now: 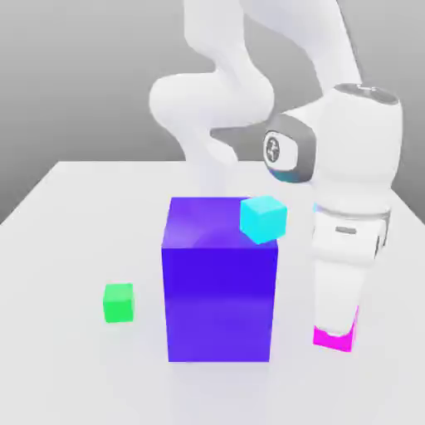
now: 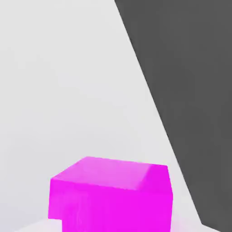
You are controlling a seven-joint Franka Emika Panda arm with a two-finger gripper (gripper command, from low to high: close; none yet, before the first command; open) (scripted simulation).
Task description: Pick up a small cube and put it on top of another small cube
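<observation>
Magenta cube [image 1: 334, 340], its upper part hidden behind the jaws [image 1: 335, 325].

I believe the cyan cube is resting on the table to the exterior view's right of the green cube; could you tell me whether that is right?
Not quite: the cyan cube is not resting on the table. The exterior view shows it up at the top of the big blue block. It is indeed to that view's right of the green cube.
</observation>
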